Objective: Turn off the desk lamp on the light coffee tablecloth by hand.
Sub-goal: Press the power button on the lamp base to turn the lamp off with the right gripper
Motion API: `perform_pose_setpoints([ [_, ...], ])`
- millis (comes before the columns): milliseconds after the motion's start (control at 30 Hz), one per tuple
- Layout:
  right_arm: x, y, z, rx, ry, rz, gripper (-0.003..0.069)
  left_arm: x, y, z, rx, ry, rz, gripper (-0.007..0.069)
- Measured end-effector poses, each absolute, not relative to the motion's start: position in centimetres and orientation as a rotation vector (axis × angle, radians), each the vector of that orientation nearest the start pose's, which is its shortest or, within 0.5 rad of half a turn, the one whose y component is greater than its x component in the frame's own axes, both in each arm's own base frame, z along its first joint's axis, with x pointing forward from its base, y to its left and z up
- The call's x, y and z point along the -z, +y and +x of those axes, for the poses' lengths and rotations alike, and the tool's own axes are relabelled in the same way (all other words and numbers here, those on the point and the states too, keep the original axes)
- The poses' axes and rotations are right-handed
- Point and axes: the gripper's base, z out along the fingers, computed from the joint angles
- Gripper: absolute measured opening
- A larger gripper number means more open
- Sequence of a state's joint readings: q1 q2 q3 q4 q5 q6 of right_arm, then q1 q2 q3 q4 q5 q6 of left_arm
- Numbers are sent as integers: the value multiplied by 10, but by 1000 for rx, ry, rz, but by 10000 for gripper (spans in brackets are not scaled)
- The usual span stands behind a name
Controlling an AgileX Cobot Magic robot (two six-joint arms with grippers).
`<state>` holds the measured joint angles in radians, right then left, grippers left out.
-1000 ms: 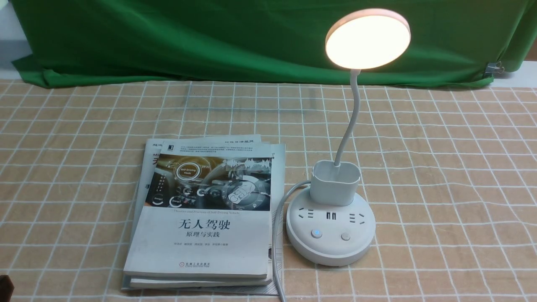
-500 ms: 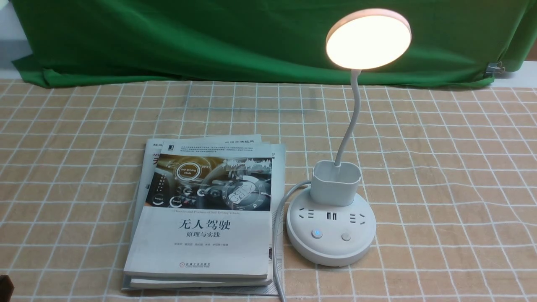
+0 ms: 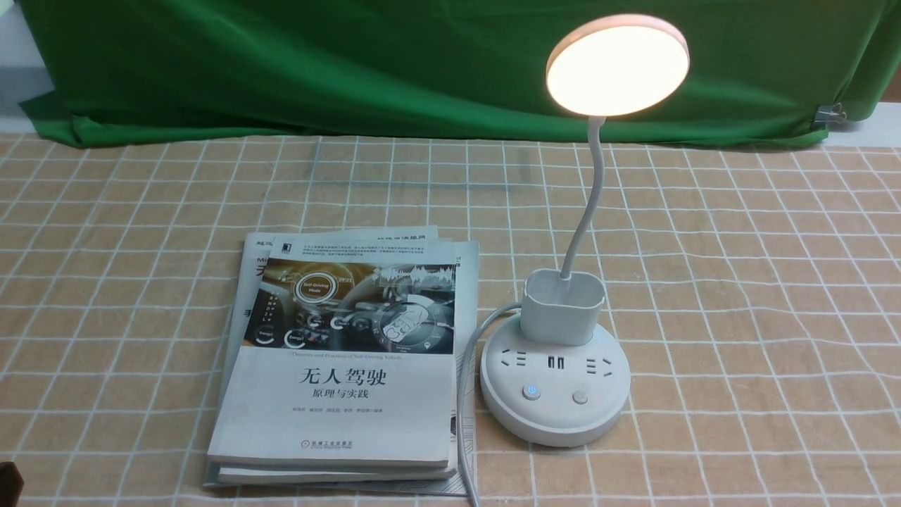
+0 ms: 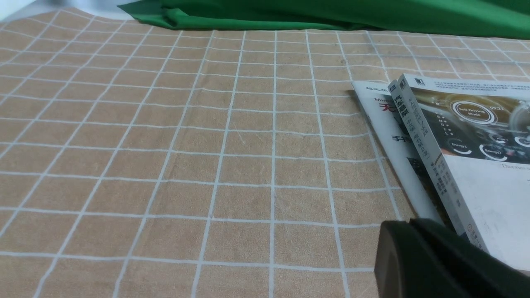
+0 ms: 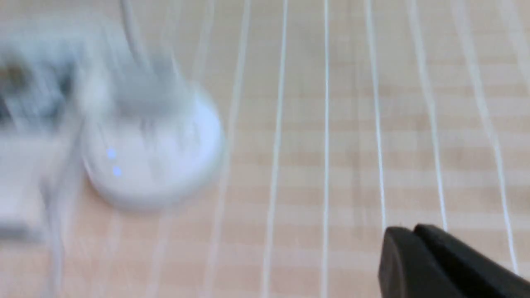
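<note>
The white desk lamp [image 3: 555, 394] stands on the light coffee tablecloth [image 3: 739, 296], right of centre. Its round head [image 3: 617, 65] glows. The left button [image 3: 531, 391] on its base shows a blue light; the right button [image 3: 580, 398] is plain. In the blurred right wrist view the lamp base [image 5: 153, 157] lies far from my right gripper [image 5: 408, 236], whose black fingers are pressed together, empty. My left gripper [image 4: 408, 225] is shut and empty over the cloth, beside the books. In the front view only a dark bit of the left gripper [image 3: 8, 482] shows at the lower left corner; the right arm is out of view.
A stack of books [image 3: 345, 366] lies just left of the lamp base, also in the left wrist view [image 4: 463, 145]. The lamp's white cord [image 3: 464, 394] runs between books and base toward the front edge. A green backdrop cloth [image 3: 352, 63] hangs along the back.
Nothing has visibly changed in the front view; the lamp stays lit. The right wrist view is motion-blurred.
</note>
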<state>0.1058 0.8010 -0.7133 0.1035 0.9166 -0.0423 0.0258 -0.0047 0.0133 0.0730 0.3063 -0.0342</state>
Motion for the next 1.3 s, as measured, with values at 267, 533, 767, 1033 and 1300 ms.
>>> perform_pose_setpoints([
  [267,-273,80,205,-303,2730,-454,30,-181,3,54,-64,1798,-7,4],
  [533,-227,169,254,-184,2808,-814,30,-181,3,54,-64,1798,-7,4],
  [767,-209,189,281,-166,2818,-820,30,-181,3,54,-64,1798,-7,4],
  [1033,-199,197,291,-191,2818,-822,31,-181,3,54,-64,1798,-7,4],
  [1300,-179,201,297,-173,2862,-841,34,-181,3,54,-64,1798,-7,4],
])
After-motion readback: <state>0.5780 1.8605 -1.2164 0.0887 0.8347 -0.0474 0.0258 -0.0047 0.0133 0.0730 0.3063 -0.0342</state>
